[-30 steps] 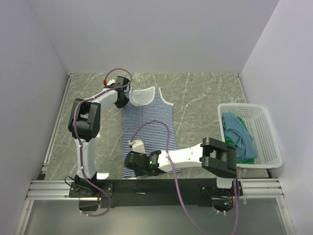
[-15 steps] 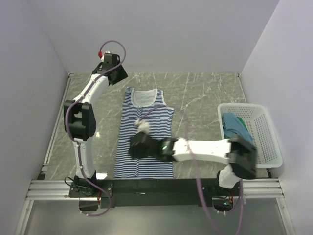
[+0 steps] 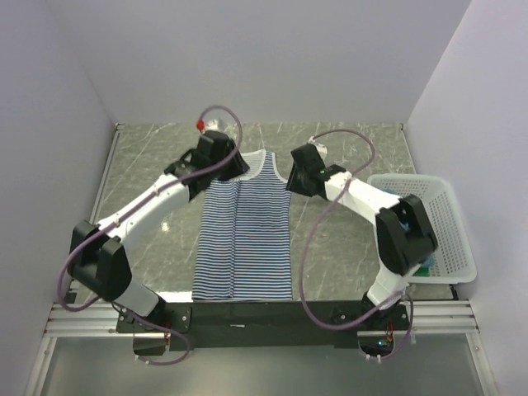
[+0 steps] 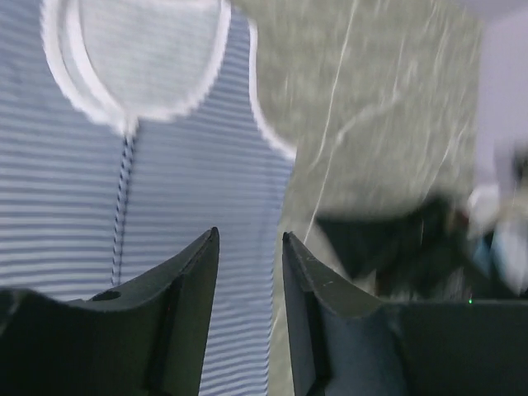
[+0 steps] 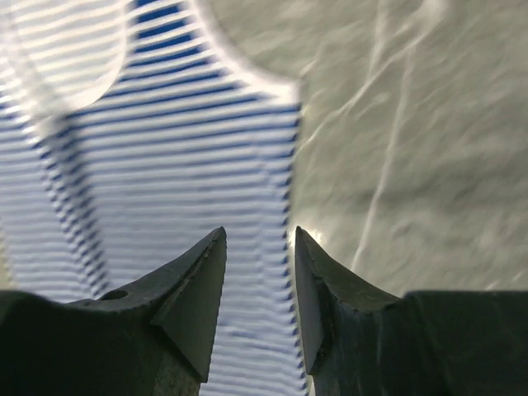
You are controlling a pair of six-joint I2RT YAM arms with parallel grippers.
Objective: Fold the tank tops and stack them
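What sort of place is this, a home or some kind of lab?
Probably a robot lab cell, not a home: the left arm and right arm bolted to a rail, plain walls boxing in the table, and a striped tank top laid flat.

The striped tank top (image 3: 243, 239) is showing as soft, matt cloth with smooth white trim. The table (image 3: 346, 247) is looking like polished grey-green stone and is giving off a faint sheen. The basket (image 3: 458, 227) is appearing as white plastic mesh. The left gripper (image 4: 250, 241) and right gripper (image 5: 260, 235) are presenting smooth, dark, matt plastic.
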